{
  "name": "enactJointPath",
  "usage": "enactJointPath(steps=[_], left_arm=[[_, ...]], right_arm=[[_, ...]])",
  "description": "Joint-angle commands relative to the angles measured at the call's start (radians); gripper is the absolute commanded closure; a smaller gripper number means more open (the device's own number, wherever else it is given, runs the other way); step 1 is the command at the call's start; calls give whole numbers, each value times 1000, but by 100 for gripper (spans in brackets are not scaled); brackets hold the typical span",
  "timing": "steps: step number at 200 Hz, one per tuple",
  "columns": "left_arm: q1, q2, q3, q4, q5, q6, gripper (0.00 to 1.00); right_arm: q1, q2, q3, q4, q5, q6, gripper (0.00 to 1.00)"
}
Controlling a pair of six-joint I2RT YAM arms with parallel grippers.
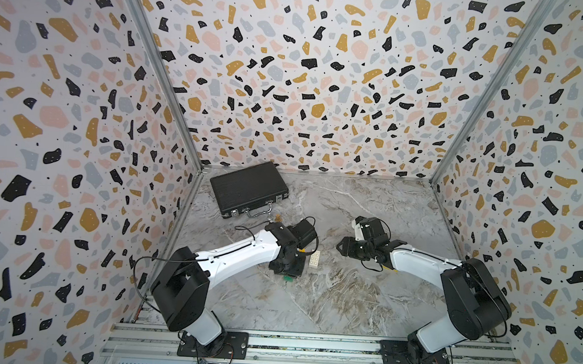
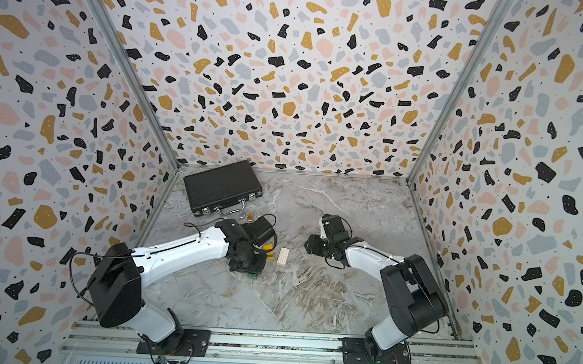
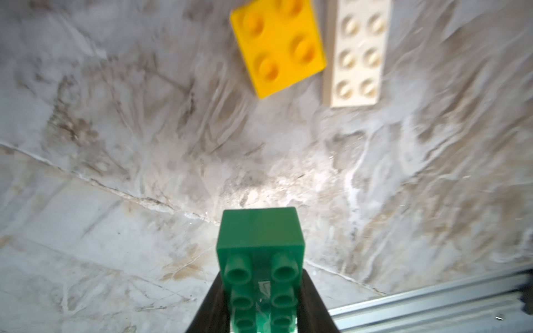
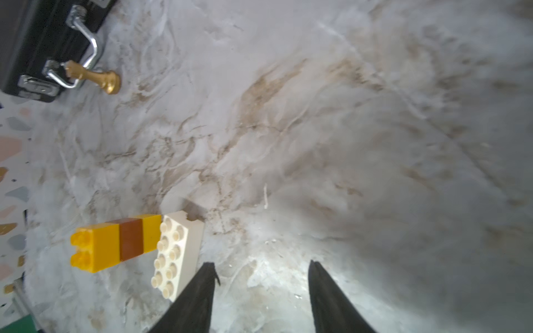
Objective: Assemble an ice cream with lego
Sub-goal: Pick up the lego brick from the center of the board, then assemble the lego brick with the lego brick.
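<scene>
My left gripper (image 3: 261, 288) is shut on a green lego brick (image 3: 261, 259), studs facing the camera, held just above the marble; in both top views only its green edge (image 1: 289, 278) (image 2: 252, 277) peeks out under the gripper. A white oblong brick (image 1: 314, 259) (image 2: 283, 256) (image 4: 176, 253) lies studs-up beside it. The ice cream's stick, a yellow-brown-yellow stack (image 4: 115, 245) (image 2: 269, 252), stands upright touching the white brick's far end. My right gripper (image 4: 262, 263) (image 1: 343, 248) hangs open and empty, just right of the white brick.
A black briefcase (image 1: 248, 187) with a chrome handle lies at the back left. A small gold knob-like piece (image 4: 95, 76) (image 1: 277, 218) stands by its handle. Patterned walls close in three sides; an aluminium rail (image 1: 308, 343) runs along the front.
</scene>
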Motion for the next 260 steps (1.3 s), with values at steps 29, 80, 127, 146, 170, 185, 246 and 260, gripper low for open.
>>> enactJointPath(steps=[29,80,127,146,170,185,246,260], left_arm=[[67,105,185,-51,65,-20,100],[102,225,270,-33,117,-20,100],[123,268,283,-12,116,-19,100],[135,278,293,-13,117,-15,100],[147,285,297,-6,117,-14,100],[150,294,300,-11,121,-10,100],[160,303,289,-3,138,1,100],[160,309,294,-7,147,12,100]], right_arm=[[30,124,65,152,-331,28,78],[86,189,93,274,-437,66,90],[96,265,160,257,-459,52,96],[100,306,187,250,-491,58,97],[107,313,200,231,-489,41,97],[110,320,207,222,-492,38,97],[133,327,226,191,-504,18,97],[139,324,225,184,-504,14,97]])
